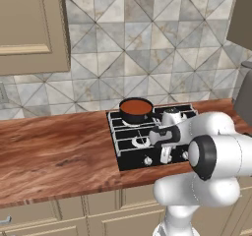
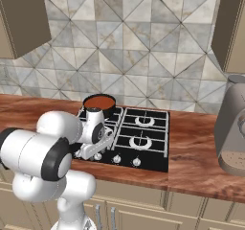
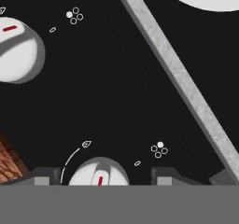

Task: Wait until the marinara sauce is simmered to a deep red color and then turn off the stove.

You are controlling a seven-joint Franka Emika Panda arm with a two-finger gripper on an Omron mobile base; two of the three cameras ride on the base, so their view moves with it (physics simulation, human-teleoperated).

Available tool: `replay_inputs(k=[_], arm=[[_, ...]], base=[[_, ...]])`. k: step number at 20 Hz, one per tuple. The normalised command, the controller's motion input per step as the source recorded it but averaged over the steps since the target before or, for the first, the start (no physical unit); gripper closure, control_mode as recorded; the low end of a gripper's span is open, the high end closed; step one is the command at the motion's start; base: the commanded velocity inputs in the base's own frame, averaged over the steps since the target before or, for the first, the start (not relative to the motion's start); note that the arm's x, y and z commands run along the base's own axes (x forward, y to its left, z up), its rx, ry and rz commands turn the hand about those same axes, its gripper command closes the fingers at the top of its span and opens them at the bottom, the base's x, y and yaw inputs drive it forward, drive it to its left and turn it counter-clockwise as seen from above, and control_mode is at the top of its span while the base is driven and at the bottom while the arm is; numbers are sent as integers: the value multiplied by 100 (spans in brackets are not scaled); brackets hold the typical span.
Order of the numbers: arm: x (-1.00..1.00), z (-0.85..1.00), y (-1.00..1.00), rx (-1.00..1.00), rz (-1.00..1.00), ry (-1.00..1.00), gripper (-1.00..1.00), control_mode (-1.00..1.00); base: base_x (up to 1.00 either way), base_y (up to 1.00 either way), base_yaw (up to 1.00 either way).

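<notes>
Wooden table (image 1: 59, 151) carries the stove (image 2: 153, 143); marinara sauce (image 1: 136, 105), reddish-brown, sits on its rear burner. Gripper (image 3: 100, 180), jaws apart, straddles a front knob (image 3: 99, 172). Risks, judged: off-centre closing slips; this knob may serve another burner.

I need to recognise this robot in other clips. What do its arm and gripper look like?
The arm is glossy white, built of rounded segments with dark grey rings at the joints. The gripper ends in two small dark grey blocky fingers. No cables are visible.
</notes>
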Motion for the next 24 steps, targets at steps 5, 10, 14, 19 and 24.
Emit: replay_inputs(k=[5, 10, 14, 19, 24], arm=[[0, -6, 0, 0, 0, 0, -100, -100], [0, -4, 0, 0, 0, 0, 100, -100], [0, 0, 0, 0, 0, 0, 100, -100], [0, 0, 0, 0, 0, 0, 100, -100], [0, 0, 0, 0, 0, 0, 100, -100]], base=[[0, 0, 0], [0, 0, 0], [0, 0, 0], [0, 0, 0], [0, 0, 0]])
